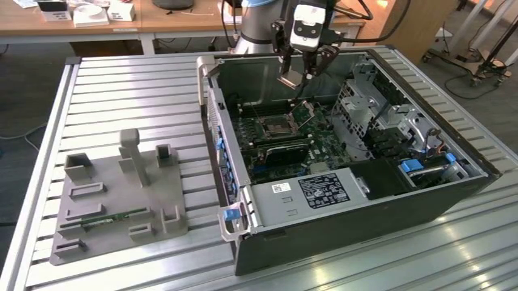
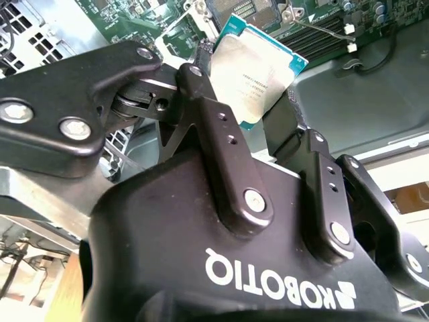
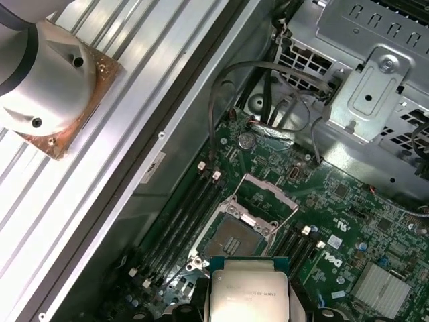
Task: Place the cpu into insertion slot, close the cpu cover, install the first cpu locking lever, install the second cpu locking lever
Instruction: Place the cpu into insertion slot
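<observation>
**Chip in the air above an open socket, and it needs a clean landing**

The pincer (image 2: 247, 87) is clamped on the chip (image 3: 249, 294), with a finger pressing on each of two opposite edges and the silvery top facing the second wrist view. It is hanging inside the open computer case (image 1: 364, 218), which is lying on the slatted bench (image 1: 121, 91). The chip is not yet touching anything but the fingers.

Below the pincer the socket (image 3: 236, 245) is sitting bare on the green circuit board (image 3: 348, 221), its dark pin field exposed. The cover (image 3: 251, 217) is standing raised on the socket's far side from the pincer, so nothing is seated, closed or latched.

Here is where I judge it could go wrong:

- **Bent pins.** The grip is on thin edges only. If the chip is sitting slightly tilted, one corner would reach the pin field first and could bend the pins.
- **Wrong seating.** If the chip is turned or offset against the socket's rim, it would perch on the rim instead of dropping in.
- **Hitting the cover.** The raised cover is very near the way down. A drift toward it would catch the chip's leading edge and twist it in the fingers.
- **Early drop.** A slip or a release from up here would let the chip fall and skid across the board.

Whether the chip's corner marks are matching the socket's, I cannot tell.
</observation>
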`<state>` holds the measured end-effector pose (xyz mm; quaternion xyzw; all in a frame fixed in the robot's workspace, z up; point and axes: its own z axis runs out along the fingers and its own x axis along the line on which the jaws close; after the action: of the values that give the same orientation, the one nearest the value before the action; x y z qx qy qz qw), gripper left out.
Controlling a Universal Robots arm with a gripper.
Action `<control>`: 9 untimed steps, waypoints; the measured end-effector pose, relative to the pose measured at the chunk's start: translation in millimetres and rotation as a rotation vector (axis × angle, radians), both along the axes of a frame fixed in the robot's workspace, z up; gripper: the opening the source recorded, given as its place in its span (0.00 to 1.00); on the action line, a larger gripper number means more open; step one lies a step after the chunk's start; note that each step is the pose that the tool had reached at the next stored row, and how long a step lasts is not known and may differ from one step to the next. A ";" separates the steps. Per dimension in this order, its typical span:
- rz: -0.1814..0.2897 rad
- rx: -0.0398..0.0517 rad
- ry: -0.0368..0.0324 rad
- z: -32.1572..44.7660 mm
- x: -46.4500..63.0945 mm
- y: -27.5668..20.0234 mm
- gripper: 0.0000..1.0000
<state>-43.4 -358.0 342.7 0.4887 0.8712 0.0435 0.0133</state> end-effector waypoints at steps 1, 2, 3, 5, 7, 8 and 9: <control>-0.007 0.0000 0.0000 -0.1 0.0 0.0 0.55; -0.016 0.0001 0.0000 -0.3 0.0 0.0 0.55; -0.027 0.0001 0.0000 -0.4 0.0 0.0 0.55; -0.055 0.0001 0.0000 -0.8 0.0 0.0 0.55; -0.087 0.0000 0.0001 -1.1 0.0 0.0 0.55; -0.103 0.0001 0.0000 -1.4 0.0 0.0 0.55; -0.119 0.0001 0.0000 -1.6 0.0 0.0 0.55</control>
<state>-43.4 -358.0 341.1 0.5398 0.8406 0.0426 0.0159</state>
